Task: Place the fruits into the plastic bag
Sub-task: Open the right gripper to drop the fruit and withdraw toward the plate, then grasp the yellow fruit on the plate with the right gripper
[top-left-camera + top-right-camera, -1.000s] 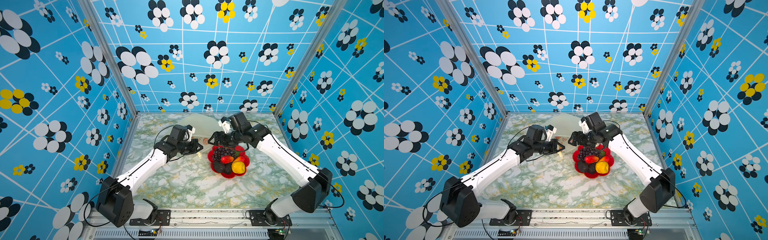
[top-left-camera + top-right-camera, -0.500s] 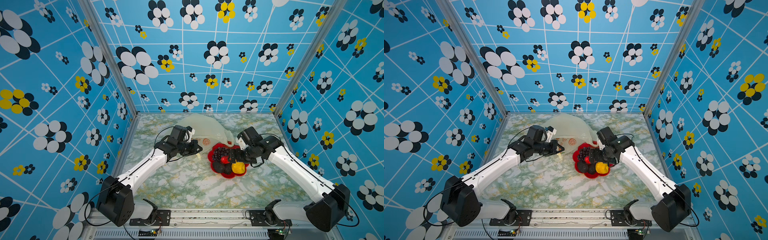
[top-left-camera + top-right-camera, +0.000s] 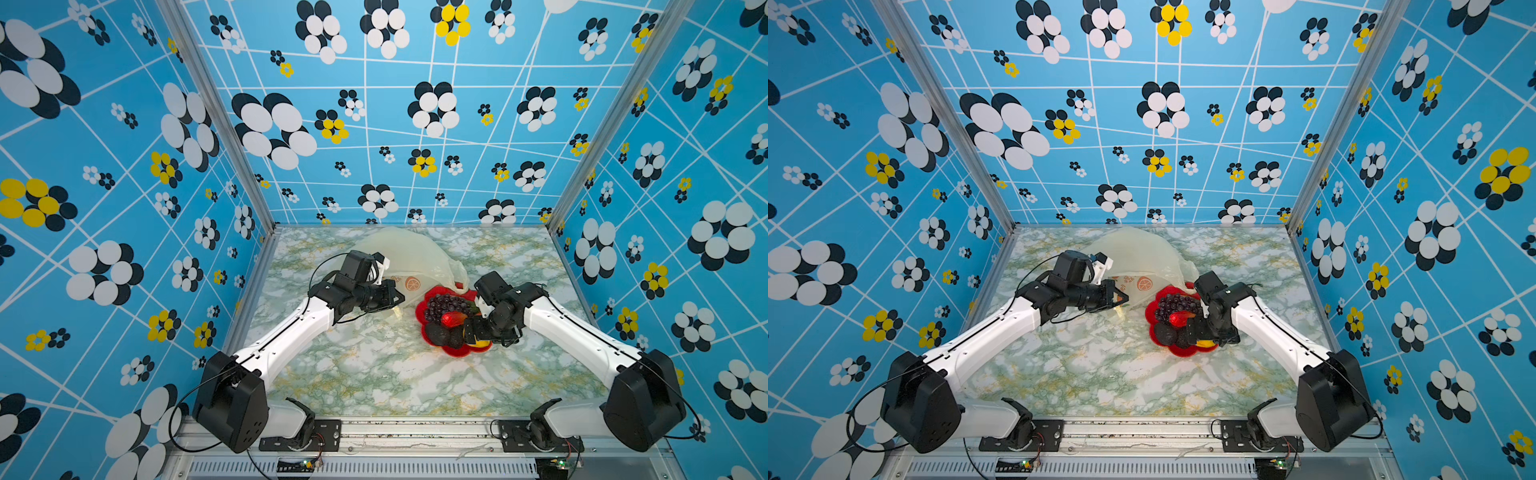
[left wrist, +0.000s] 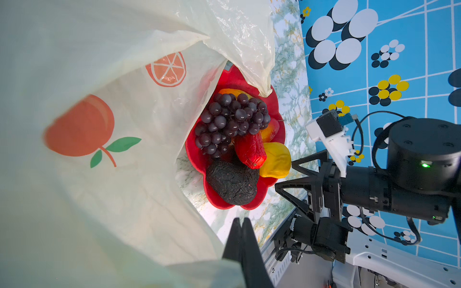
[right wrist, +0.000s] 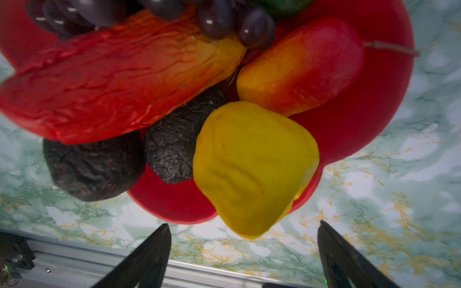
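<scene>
Overhead, in both top views: one plastic bag (image 3: 409, 253) slumps on the tabletop (image 3: 365, 374) at 12 o'clock of centre. Its mouth edge touches one red plate (image 3: 459, 354), just 3 o'clock of centre. The fruits (image 3: 446, 309) in view all lie heaped in that plate. At the bag's 7 o'clock edge sits the left end effector (image 3: 397, 297); over the plate's 5 o'clock rim, the right end effector (image 3: 471, 332).

Left wrist view: fingers pressed together, pinching bag film, so the mouth stands raised beside the plate. One grape bunch (image 4: 232, 122), one red piece (image 4: 249, 152), one yellow piece (image 4: 275, 162).

Right wrist view: jaws wide apart, gripping nothing, with the yellow piece just ahead. Two black bumpy pieces (image 5: 94, 167) touching, two red-orange pieces (image 5: 299, 67).
</scene>
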`<state>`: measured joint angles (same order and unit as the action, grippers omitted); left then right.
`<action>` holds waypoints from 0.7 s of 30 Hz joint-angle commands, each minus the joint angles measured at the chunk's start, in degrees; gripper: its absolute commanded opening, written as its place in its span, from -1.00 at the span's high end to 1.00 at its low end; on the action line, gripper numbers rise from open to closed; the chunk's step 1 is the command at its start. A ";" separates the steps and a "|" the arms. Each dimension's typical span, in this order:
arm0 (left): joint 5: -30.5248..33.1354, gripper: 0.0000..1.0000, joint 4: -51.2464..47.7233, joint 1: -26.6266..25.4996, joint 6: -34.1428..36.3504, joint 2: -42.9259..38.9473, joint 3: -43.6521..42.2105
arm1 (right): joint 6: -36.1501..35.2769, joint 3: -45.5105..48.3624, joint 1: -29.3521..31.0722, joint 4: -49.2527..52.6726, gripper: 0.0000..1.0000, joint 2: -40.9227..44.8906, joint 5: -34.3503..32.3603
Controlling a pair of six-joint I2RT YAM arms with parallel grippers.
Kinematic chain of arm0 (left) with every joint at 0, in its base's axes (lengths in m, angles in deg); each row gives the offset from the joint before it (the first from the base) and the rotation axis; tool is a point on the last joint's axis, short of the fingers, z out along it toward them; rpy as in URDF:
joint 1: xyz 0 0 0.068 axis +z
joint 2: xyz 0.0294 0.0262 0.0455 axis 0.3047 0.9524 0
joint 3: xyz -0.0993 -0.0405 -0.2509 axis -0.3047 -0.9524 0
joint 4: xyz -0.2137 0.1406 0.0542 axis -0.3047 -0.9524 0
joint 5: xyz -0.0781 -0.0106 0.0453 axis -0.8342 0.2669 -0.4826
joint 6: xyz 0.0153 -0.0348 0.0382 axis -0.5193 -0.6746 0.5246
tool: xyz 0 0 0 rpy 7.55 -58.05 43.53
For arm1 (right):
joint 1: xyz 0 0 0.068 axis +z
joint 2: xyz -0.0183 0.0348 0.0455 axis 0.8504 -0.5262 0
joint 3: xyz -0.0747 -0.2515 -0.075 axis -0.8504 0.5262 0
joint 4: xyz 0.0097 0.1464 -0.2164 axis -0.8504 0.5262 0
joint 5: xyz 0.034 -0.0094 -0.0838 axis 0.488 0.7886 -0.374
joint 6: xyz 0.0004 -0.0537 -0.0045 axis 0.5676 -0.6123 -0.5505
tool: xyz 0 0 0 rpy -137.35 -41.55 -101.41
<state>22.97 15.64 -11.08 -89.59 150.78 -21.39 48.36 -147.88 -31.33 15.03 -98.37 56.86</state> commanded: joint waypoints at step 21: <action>-0.52 1.00 -1.56 0.45 1.37 -1.32 0.75 | -1.63 -0.42 -0.99 -2.09 0.11 -1.28 -2.55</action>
<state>22.97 15.23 -11.08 -89.57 150.59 -21.39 47.01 -147.88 -31.92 11.42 -102.39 56.33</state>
